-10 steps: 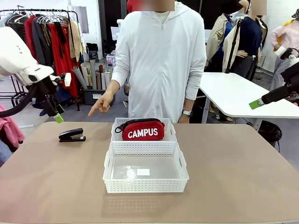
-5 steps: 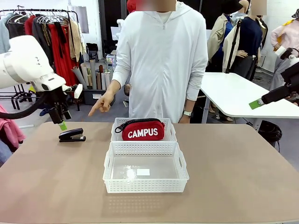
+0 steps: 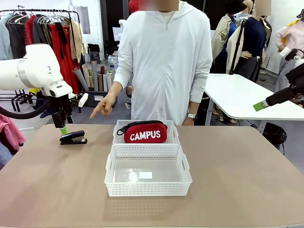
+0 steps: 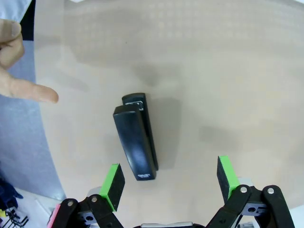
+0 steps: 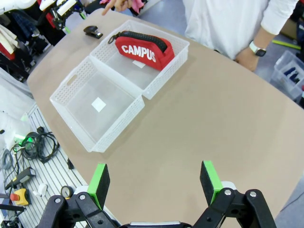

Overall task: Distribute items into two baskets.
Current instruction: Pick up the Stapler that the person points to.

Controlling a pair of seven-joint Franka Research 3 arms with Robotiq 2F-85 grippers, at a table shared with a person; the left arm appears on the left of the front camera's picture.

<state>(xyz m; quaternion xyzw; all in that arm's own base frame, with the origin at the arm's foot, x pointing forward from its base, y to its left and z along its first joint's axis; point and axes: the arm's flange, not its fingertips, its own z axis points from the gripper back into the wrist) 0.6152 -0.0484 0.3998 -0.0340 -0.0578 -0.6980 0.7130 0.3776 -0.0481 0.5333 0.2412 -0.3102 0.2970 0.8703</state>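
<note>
The red "CAMPUS" pouch (image 3: pixel 145 133) lies in the far white basket (image 3: pixel 117 137). Just in front of it stands the near basket (image 3: pixel 148 189), holding only a small white label. A black stapler (image 3: pixel 72 137) lies on the table left of the baskets. My left gripper (image 3: pixel 63 128) hangs open above the stapler's left end. In the left wrist view the stapler (image 4: pixel 136 137) lies ahead of the green pads (image 4: pixel 113 183), slightly left of centre, untouched. My right gripper (image 5: pixel 154 183) is open and high off the table's right side, looking down on the pouch (image 5: pixel 142 50) and both baskets.
A person in a white top stands at the far edge, one hand (image 3: pixel 102 107) pointing a finger down toward the stapler; that finger (image 4: pixel 28 90) shows close to it. The brown tabletop (image 3: pixel 237 166) is bare to the right of the baskets. A white table (image 3: pixel 237 95) stands behind, at right.
My left arm has swung right and down, bringing its open gripper from the table's left edge to above the stapler. The right arm, pouch and baskets have not moved.
</note>
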